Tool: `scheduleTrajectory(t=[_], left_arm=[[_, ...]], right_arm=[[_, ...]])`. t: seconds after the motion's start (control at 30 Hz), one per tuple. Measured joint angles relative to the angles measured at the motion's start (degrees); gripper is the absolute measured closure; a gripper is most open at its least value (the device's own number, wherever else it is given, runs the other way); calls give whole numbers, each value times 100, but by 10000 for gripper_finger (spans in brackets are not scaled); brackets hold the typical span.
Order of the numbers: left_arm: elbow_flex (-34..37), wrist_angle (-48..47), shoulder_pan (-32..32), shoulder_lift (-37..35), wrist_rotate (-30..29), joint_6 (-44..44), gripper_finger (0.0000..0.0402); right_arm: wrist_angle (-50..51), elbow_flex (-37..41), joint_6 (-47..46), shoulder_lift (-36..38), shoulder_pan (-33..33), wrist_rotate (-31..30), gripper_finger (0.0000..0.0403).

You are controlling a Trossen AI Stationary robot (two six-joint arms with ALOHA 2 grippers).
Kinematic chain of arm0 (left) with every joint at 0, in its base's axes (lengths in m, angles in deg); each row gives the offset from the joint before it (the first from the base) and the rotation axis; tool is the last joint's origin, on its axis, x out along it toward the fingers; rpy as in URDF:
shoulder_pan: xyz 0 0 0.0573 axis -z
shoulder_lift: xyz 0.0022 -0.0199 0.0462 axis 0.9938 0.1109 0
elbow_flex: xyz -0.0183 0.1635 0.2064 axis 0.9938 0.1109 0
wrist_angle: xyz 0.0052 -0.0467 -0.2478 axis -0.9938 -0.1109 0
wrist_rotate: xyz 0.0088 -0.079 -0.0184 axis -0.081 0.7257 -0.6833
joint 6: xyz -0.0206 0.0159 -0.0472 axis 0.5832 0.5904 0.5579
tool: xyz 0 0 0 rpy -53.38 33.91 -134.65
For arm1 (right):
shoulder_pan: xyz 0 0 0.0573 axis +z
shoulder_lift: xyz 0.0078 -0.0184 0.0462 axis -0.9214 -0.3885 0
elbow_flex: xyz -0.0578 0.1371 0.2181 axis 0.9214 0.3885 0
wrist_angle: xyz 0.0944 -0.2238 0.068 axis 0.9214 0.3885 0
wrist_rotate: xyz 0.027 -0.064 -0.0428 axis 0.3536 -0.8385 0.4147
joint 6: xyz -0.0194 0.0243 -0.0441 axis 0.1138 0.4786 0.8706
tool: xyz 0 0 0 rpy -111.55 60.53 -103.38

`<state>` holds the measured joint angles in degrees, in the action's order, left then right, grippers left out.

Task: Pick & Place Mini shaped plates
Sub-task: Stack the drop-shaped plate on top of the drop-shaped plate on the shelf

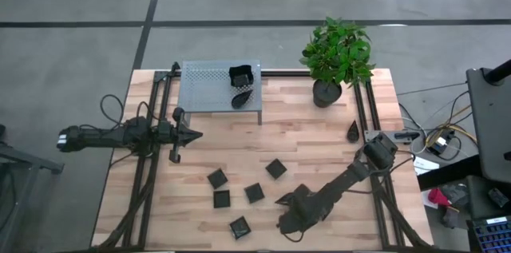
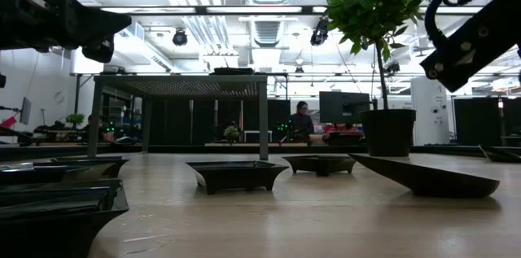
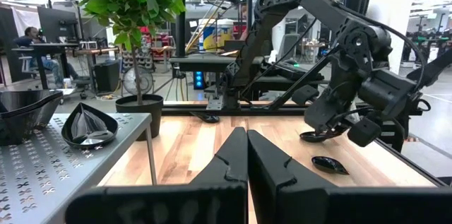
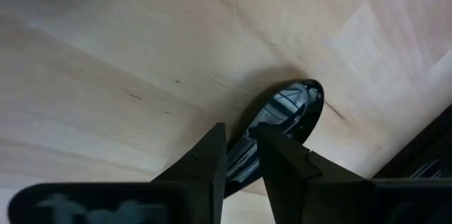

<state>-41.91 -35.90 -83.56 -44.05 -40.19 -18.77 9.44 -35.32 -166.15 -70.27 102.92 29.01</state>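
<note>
Pale wood planks fill the space under your right gripper (image 4: 240,136), which sits low over the table's near edge. Its fingers (image 4: 208,153) are drawn close together and are still closing over a leaf plate (image 4: 293,104). The plate's narrow end runs back between them, and its rounded end sticks out past the tips over the bare wood. The plate rests on the table.

Just beside the gripper, toward the left arm, lies a square plate (image 1: 254,192). Four more squares (image 1: 222,199) are scattered around that one, all flat on the table and apart from each other. One of them sits farther off, near the front edge.

Behind the gripper, up along its own arm, a second leaf (image 1: 352,132) lies near the side rail. Beyond that stands the plant (image 1: 327,93).

Well away from the gripper, across the table, is the grey stand (image 1: 209,93). It carries a square dish (image 1: 241,75) and a leaf dish (image 1: 242,99) close together near one corner.

Your left gripper (image 1: 196,133) hangs just in front of that stand, its fingers pressed together on nothing and pointing across toward the right arm.
</note>
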Motion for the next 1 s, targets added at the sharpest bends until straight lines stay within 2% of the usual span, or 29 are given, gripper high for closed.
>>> scheduleTrajectory(t=[0.2,0.47,0.57,0.8,1.0], left_arm=[[0,0,1,1,1,2,401],[0,-2,1,1,1,0,401],[0,-2,-1,0,-1,0,401],[0,0,-2,1,-2,2,401],[0,-2,1,1,1,0,401]], right_arm=[[-28,48,58,0,1,39,339],[-57,50,235,0,3,41,389],[-65,50,364,0,3,13,394],[-50,0,875,5,5,-527,394],[191,-299,1885,20,-29,-1392,394]])
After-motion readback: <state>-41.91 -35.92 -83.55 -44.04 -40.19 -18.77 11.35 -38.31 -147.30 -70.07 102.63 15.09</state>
